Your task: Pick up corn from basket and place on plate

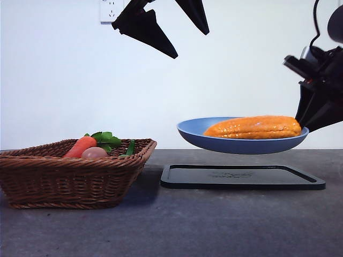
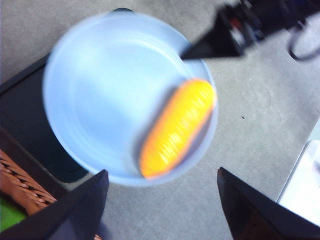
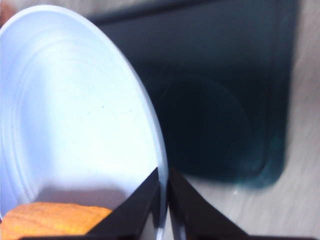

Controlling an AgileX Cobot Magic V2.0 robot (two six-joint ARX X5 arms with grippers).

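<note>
From the front I see the plate lifted clear above the black tray, the corn lying in it. My right gripper has its fingers pinched on the rim. My left gripper hangs high, fingers spread, empty. The basket sits well apart on the counter.
</note>
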